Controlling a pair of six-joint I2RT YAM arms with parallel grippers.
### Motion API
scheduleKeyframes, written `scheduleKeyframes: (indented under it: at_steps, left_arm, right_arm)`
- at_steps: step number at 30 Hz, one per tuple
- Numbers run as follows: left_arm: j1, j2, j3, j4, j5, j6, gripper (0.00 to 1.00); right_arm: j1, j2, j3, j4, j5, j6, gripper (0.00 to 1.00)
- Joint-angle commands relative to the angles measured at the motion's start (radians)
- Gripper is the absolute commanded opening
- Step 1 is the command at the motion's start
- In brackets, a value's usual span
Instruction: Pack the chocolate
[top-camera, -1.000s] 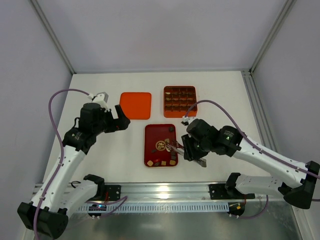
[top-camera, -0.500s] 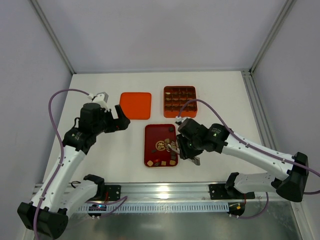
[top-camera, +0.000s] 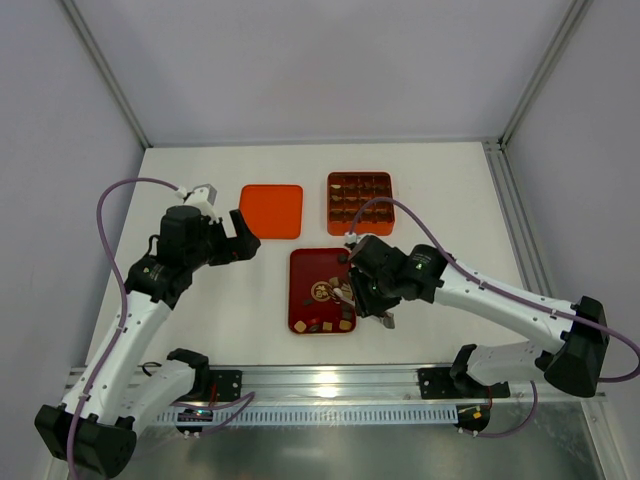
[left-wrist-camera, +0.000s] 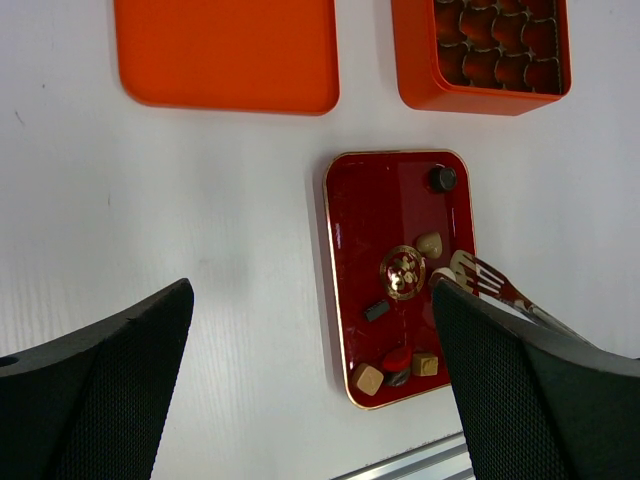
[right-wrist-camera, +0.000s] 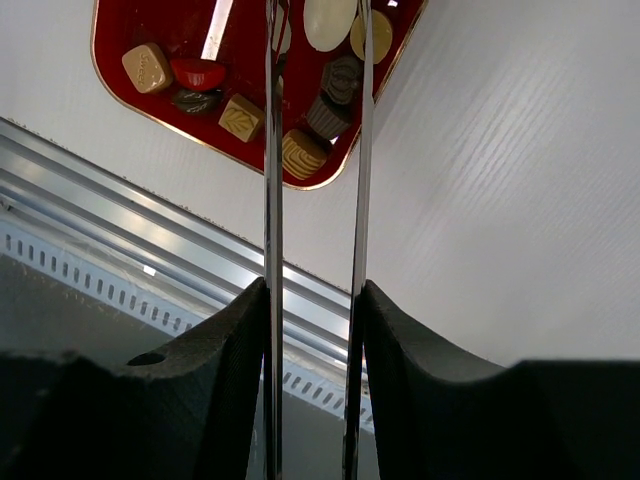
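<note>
Right wrist: packing unfinished.
My right gripper (right-wrist-camera: 312, 300) clamps tongs (right-wrist-camera: 272, 200); beyond their tips, chocolates (right-wrist-camera: 243, 117) lie unpacked on the tray (right-wrist-camera: 130, 20).

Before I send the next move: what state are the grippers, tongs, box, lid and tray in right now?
left gripper: open, empty.
right gripper: shut on tongs.
tongs: tips apart, over the tray.
orange box: uncovered, fill hard to tell.
lid: off the box, lying flat.
red tray: holds loose chocolate pieces.
</note>
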Motion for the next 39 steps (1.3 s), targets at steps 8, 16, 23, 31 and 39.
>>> scheduleKeyframes:
  at_steps: [8,16,23,31,39]
  left_arm:
    - [0.002,-0.018,0.004,0.016,0.009,-0.002,1.00]
    - [0.002,-0.017,0.002,0.016,0.010,0.000,1.00]
    - [0.002,-0.015,0.004,0.016,0.013,-0.002,1.00]
    - [0.002,-0.018,0.002,0.016,0.012,-0.002,1.00]
    - [0.002,-0.022,0.004,0.016,0.010,-0.002,1.00]
  right_arm:
    - [0.071,0.047,0.073,0.004,-0.012,-0.010,0.43]
    - [0.074,0.032,0.060,-0.027,0.025,-0.005,0.43]
    - [0.074,0.041,0.066,-0.051,0.053,-0.022,0.44]
    - [0.074,0.047,0.069,-0.060,0.043,-0.033,0.44]
    - [0.073,0.070,0.070,-0.062,0.039,-0.041,0.45]
